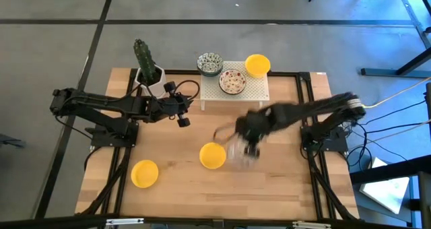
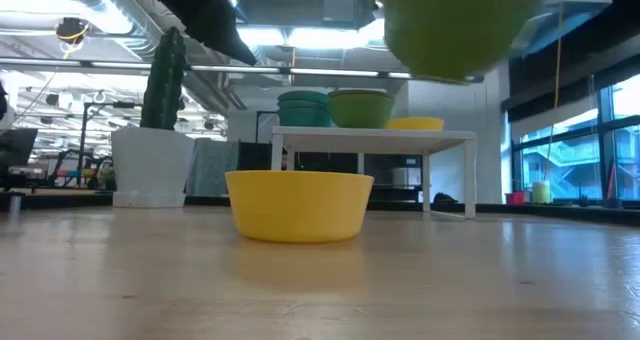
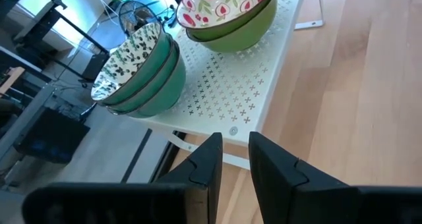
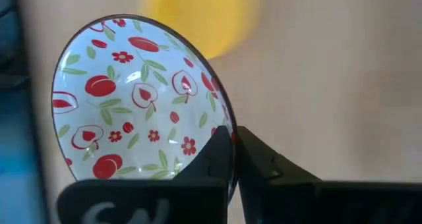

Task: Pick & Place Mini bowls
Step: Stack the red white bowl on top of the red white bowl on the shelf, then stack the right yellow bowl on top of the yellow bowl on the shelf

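- We see the right gripper out over the table's middle, holding a red floral bowl by its rim, fingers clamped on the edge.
- In the low view that bowl hangs well above the tabletop, its outside green.
- A yellow bowl sits on the table just beside the held one, toward the left arm; it stands upright in the low view.
- Second yellow bowl rests near the front left of the table, well apart from the first.
- White rack stands at the table's back edge. On it: a third yellow bowl at the far right, and a red floral stack in the middle.
- The speckled stack sits at the rack's back left corner; the left wrist view shows green outsides, nested bowls.
- We cannot tell how many bowls each stack holds.
- Left gripper hangs just left of the rack, fingers a narrow gap apart, nothing between them.
- Cactus pot stands at the back left, beside the left arm.
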You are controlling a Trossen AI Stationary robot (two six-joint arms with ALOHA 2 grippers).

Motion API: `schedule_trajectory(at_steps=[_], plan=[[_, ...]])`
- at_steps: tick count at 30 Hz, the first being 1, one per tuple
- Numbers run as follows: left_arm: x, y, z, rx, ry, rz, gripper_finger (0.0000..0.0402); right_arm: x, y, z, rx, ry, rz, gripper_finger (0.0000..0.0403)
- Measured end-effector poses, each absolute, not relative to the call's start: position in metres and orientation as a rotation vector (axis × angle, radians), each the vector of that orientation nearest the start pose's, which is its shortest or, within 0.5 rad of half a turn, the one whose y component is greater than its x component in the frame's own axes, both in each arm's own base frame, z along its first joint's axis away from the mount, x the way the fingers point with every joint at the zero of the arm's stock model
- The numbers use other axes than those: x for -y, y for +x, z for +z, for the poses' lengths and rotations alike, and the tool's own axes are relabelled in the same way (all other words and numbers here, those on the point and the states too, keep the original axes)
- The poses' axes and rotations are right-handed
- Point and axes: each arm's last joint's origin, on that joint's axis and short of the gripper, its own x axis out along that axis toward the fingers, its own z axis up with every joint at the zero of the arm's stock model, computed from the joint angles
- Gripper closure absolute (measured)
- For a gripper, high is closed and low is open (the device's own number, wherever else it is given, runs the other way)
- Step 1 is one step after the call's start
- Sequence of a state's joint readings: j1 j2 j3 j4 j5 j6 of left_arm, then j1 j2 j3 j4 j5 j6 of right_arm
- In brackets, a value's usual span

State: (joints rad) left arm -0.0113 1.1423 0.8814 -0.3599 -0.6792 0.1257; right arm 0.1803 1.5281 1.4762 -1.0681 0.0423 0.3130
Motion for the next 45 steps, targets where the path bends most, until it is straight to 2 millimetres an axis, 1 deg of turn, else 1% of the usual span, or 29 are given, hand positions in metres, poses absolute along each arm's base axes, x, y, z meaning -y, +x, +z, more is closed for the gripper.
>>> schedule_trajectory(at_steps=[2, 4, 7, 9, 11, 13, 17, 19, 25, 28, 31, 34, 37, 41, 43, 45], plan=[[-0.016, 0.236, 0.286, -0.636, 0.331, 0.609, 0.0330, -0.024, 0.274, 0.351, -1.057, 0.123, -0.241, 0.0392], [-0.016, 0.236, 0.286, -0.636, 0.331, 0.609, 0.0329, 0.006, 0.254, 0.368, -0.974, 0.135, -0.467, 0.0392], [-0.016, 0.236, 0.286, -0.635, 0.331, 0.609, 0.0331, 0.049, 0.229, 0.386, -0.840, 0.202, -0.774, 0.0392], [-0.016, 0.236, 0.286, -0.634, 0.330, 0.610, 0.0332, 0.070, 0.215, 0.393, -0.790, 0.242, -0.883, 0.0392], [-0.016, 0.236, 0.286, -0.633, 0.330, 0.610, 0.0333, 0.088, 0.206, 0.399, -0.740, 0.296, -0.921, 0.0392], [-0.016, 0.236, 0.286, -0.633, 0.330, 0.610, 0.0334, 0.103, 0.204, 0.402, -0.697, 0.348, -0.892, 0.0392], [-0.016, 0.236, 0.286, -0.632, 0.330, 0.610, 0.0331, 0.127, 0.216, 0.401, -0.610, 0.465, -0.750, 0.0389], [-0.016, 0.236, 0.286, -0.632, 0.330, 0.610, 0.0331, 0.136, 0.227, 0.394, -0.614, 0.497, -0.710, 0.0389], [-0.016, 0.236, 0.286, -0.636, 0.331, 0.609, 0.0335, 0.159, 0.257, 0.359, -0.735, 0.545, -0.699, 0.0386], [-0.016, 0.236, 0.285, -0.642, 0.333, 0.608, 0.0335, 0.166, 0.269, 0.349, -0.736, 0.578, -0.647, 0.0378], [-0.016, 0.236, 0.285, -0.647, 0.335, 0.608, 0.0333, 0.170, 0.278, 0.344, -0.718, 0.605, -0.579, 0.0363], [-0.016, 0.236, 0.285, -0.646, 0.335, 0.608, 0.0332, 0.171, 0.280, 0.345, -0.695, 0.608, -0.566, 0.0341], [-0.016, 0.236, 0.285, -0.647, 0.335, 0.608, 0.0333, 0.171, 0.278, 0.347, -0.690, 0.597, -0.586, 0.0315], [-0.016, 0.235, 0.285, -0.652, 0.337, 0.607, 0.0335, 0.168, 0.271, 0.357, -0.655, 0.570, -0.592, 0.0277], [-0.016, 0.235, 0.284, -0.657, 0.339, 0.607, 0.0335, 0.164, 0.268, 0.363, -0.640, 0.553, -0.583, 0.0264], [-0.016, 0.234, 0.284, -0.667, 0.342, 0.606, 0.0333, 0.152, 0.266, 0.371, -0.624, 0.525, -0.553, 0.0257]])
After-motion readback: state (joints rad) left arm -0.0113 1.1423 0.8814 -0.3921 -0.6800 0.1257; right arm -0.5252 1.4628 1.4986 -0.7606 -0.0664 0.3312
